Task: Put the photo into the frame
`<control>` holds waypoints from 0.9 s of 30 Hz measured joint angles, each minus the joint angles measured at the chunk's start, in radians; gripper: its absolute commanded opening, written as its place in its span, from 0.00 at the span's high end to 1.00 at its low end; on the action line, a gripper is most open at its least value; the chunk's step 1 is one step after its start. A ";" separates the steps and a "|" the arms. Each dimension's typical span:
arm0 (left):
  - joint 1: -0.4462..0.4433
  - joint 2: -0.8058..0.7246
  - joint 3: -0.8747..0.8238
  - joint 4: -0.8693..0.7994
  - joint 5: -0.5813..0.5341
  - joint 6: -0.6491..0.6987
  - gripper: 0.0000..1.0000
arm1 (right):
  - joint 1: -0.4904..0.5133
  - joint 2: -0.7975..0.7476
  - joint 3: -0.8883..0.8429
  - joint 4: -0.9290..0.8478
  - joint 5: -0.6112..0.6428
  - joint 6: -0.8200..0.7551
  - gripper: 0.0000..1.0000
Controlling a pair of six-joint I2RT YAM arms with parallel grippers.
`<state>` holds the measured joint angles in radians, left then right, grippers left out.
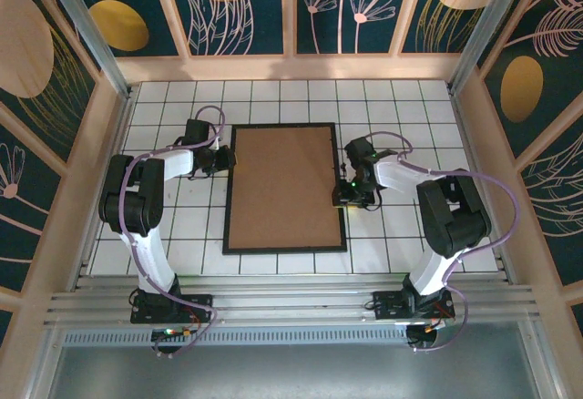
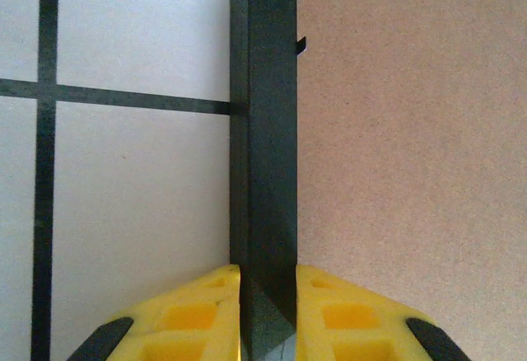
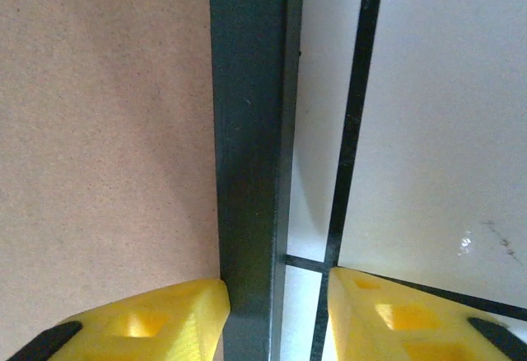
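The black frame (image 1: 282,250) lies flat on the tiled table with a plain brown backing board (image 1: 285,188) facing up inside it. The photo is hidden. My left gripper (image 1: 226,158) is at the frame's left rail, and in the left wrist view it (image 2: 268,295) is shut on that rail (image 2: 272,130), both yellow fingers pressed against it. My right gripper (image 1: 346,197) straddles the right rail. In the right wrist view it (image 3: 278,303) is open: the left finger touches the rail (image 3: 247,130), while the right finger stands clear over the tile.
White tiles with black grout (image 1: 401,226) surround the frame. Wooden side walls (image 1: 105,144) and a back ledge (image 1: 291,66) border the table. A small black tab (image 2: 300,44) sticks out of the left rail over the board.
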<state>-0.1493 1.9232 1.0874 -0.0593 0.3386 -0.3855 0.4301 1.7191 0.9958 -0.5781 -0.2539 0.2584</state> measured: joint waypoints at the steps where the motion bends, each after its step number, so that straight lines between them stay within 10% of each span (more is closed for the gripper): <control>1: 0.000 0.000 -0.001 0.000 -0.002 0.000 0.81 | 0.008 0.002 0.004 -0.004 0.013 0.003 0.55; 17: 0.000 -0.005 -0.005 0.001 -0.007 0.000 0.81 | 0.112 0.018 0.064 -0.071 0.220 0.029 0.45; 27: -0.011 -0.005 -0.005 -0.008 0.016 0.000 0.81 | -0.095 -0.021 0.064 0.113 -0.042 0.036 0.47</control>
<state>-0.1600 1.9179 1.0824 -0.0673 0.3550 -0.3855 0.3347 1.6981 1.0603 -0.4652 -0.2962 0.2947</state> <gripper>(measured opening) 0.197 0.542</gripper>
